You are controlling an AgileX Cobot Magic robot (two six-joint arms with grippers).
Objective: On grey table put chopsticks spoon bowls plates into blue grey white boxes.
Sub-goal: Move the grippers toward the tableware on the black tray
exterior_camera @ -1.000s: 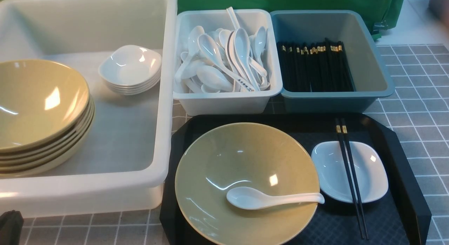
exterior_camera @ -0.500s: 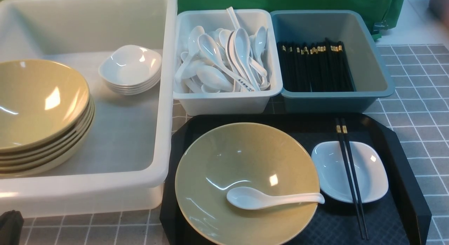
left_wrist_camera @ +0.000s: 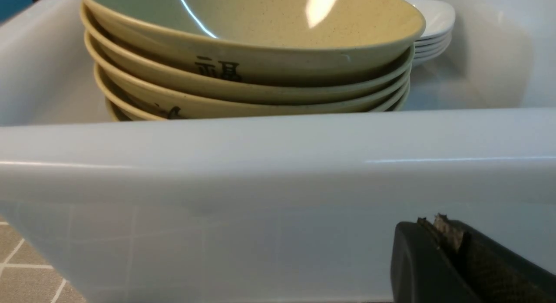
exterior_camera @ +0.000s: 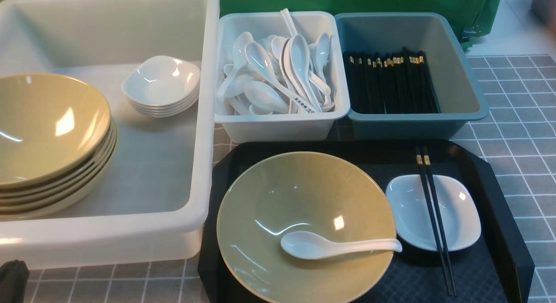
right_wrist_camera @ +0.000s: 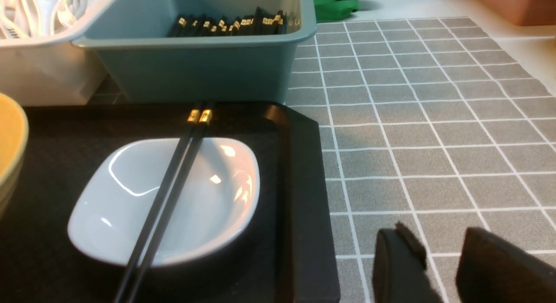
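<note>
The left pincer (left_wrist_camera: 436,227) sits at the near left, its jaws pressed together on nothing, just beside the near wall of the large translucent tub (exterior_camera: 204,120). Inside the tub a stack of yellow bowls (exterior_camera: 47,133) fills the left side. A stack of small white dishes (exterior_camera: 160,83) stands farther back, to the right of the bowls. Right of the tub, on the grey counter (exterior_camera: 521,120), the white bin (exterior_camera: 278,129) holds a heap of white spoons (exterior_camera: 278,77). Just beside it, the blue-grey bin (exterior_camera: 404,129) holds a bundle of black chopsticks (exterior_camera: 391,83). The black tray (exterior_camera: 491,207) lies nearer than these two bins. On its left rests the yellow bowl (exterior_camera: 304,194), and the spoon (exterior_camera: 330,245) lies inside it, scoop to the left and handle tip at the right rim. To the right sits the white dish (exterior_camera: 456,212), with the pair of chopsticks (exterior_camera: 435,220) laid across it, gold bands at the far end. The right pincer (right_wrist_camera: 443,246) hangs over bare counter just right of the tray, jaws spread and empty.
</note>
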